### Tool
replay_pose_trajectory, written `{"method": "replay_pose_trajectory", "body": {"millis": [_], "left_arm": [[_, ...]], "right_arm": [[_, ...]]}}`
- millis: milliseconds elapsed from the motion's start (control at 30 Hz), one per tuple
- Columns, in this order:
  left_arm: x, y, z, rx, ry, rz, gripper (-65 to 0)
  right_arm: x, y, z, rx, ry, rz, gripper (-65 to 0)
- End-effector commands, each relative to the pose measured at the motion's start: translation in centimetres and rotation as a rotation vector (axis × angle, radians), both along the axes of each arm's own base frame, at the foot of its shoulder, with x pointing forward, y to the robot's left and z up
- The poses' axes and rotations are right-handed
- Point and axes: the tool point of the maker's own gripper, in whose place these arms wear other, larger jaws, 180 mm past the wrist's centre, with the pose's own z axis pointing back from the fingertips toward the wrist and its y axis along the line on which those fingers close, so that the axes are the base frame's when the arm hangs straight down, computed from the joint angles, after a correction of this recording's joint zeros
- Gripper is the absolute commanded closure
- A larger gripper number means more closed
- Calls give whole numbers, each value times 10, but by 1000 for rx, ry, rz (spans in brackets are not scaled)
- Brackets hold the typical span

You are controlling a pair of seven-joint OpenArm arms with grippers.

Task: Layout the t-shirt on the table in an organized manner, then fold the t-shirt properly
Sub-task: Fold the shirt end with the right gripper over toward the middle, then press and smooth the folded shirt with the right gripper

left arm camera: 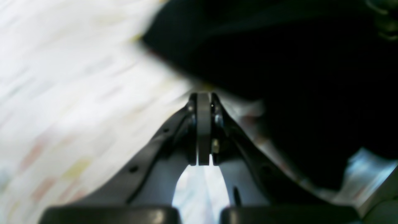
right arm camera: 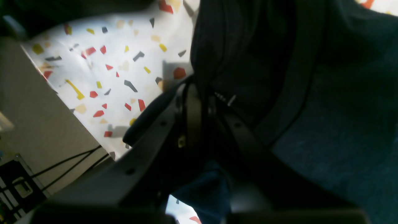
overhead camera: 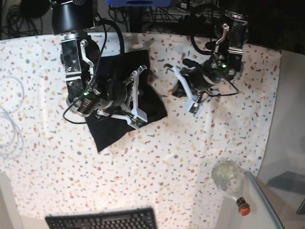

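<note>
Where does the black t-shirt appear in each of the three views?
Base: t-shirt left of centre, under the right arm.
Right wrist: fills the right half.
Left wrist: dark blur, upper right.
Shared landmark: the speckled table cloth, also and.

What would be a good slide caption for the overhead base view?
Two robot arms over a speckled table; the right gripper pinches a rumpled black t-shirt.
</note>
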Motion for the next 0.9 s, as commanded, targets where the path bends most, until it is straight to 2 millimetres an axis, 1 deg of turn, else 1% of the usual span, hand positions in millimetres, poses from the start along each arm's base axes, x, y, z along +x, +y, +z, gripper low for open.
{"method": "replay_pose_trajectory", "body": {"millis": [0,33,67,100,133,233,300,367,433,467,500,533,567,600,633,700,800,867], "left_arm": [[9,9,15,0,-47,16,0],[6,24,17,27,-44,36,0],[3,40,18,52,-46,56,0],[-2,58,19,75,-42,80,0],[-6,75,19,102,-38,103,0],[-26,129,18,176,-11,172,0],[-41,156,22,196,1,173,0],[-54,180,30,203,-3,173,0],[-59,213,40,237,-17,263,0],[-61,225,43,247,-19,299,0],[-62,233,44,251,-21,323,0],[-65,239,44,252,-17,346,0],[-66,242,42,251,-11,357,0],[-68,242,39,247,-2,359,0],[-69,243,38,245,2,361,0],[-71,239,34,233,10,366,0],[-71,225,28,195,10,380,0],[-69,220,27,180,5,386,0]], "right_arm": [[13,6,14,34,-52,-3,-84],[14,6,16,34,-58,-3,-168],[16,6,19,36,-69,-4,-234],[18,6,23,38,-84,-6,-288],[21,5,28,37,-102,-8,-312],[33,-18,42,18,-165,-55,-296],[39,-28,50,10,-191,-94,-284],[43,-31,59,12,-216,-125,-285],[49,-33,70,20,-251,-149,-285],[52,-38,74,13,-265,-161,-285],[54,-44,74,0,-270,-172,-285],[61,-50,77,-12,-281,-185,-282],[65,-55,76,-23,-281,-197,-269],[69,-60,71,-38,-266,-208,-231],[73,-66,65,-50,-247,-226,-171],[79,-70,57,-60,-212,-257,-3],[79,-70,51,-63,-184,-289,0],[72,-70,47,-62,-166,-332,0]]}}
